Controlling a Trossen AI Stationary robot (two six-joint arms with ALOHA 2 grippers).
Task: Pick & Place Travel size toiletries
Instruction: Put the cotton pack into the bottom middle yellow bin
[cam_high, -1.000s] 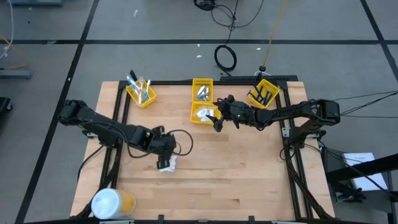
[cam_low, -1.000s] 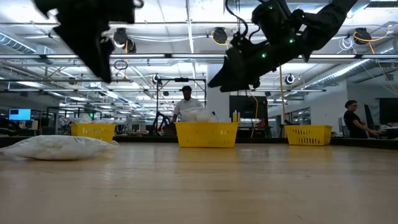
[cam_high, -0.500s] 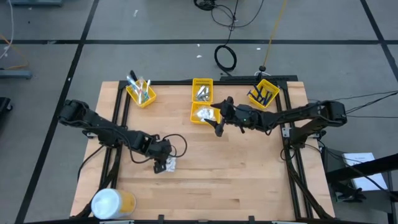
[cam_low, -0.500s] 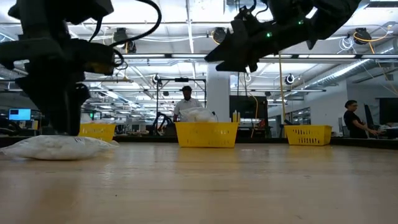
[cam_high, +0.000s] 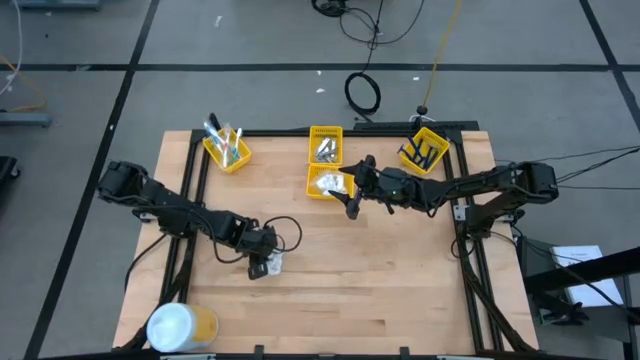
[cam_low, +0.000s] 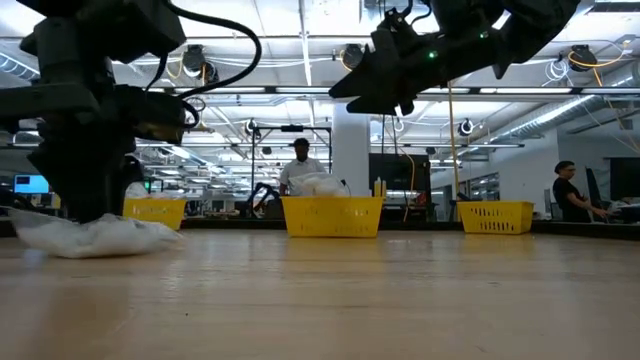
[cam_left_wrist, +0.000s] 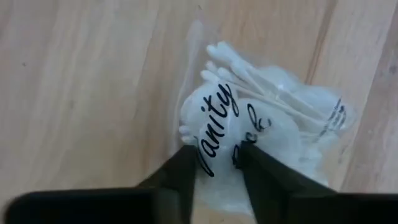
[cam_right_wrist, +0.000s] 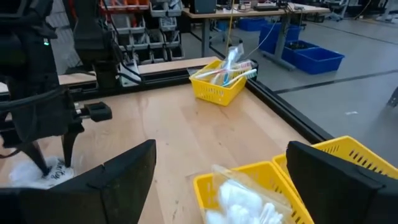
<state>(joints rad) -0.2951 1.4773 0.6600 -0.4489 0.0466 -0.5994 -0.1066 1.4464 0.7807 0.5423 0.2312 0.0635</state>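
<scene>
A white crinkly packet (cam_high: 274, 264) printed "Vanity", with cotton swabs inside, lies on the wooden table left of centre. My left gripper (cam_high: 262, 264) stands on it from above, closing on it. In the low view the gripper (cam_low: 95, 210) comes down onto the packet (cam_low: 130, 235). My right gripper (cam_high: 350, 205) hangs open above the table beside the yellow bin of packets (cam_high: 325, 183). That bin (cam_right_wrist: 249, 193) shows between its wide-apart fingers in the right wrist view. My left gripper (cam_left_wrist: 217, 165) is closing its two fingers on the packet, at the printed part (cam_left_wrist: 214, 134) near one end. It comes from above, pointing down. The packet rests on the table, bunched up around the fingers (cam_low: 90, 222).
Along the far edge stand yellow bins with toothbrushes (cam_high: 226, 148), silvery tubes (cam_high: 325, 145) and dark razors (cam_high: 424, 150). A large white-and-yellow cylinder (cam_high: 180, 325) lies at the near left corner. Bare wood spans the middle and near right. People stand in the room behind.
My left gripper has come down onto the packet and a little toward the near edge, and is now closing. The packet, flat a second ago, is now bunched up at the fingers. My right gripper rose slightly early on, then kept still.
</scene>
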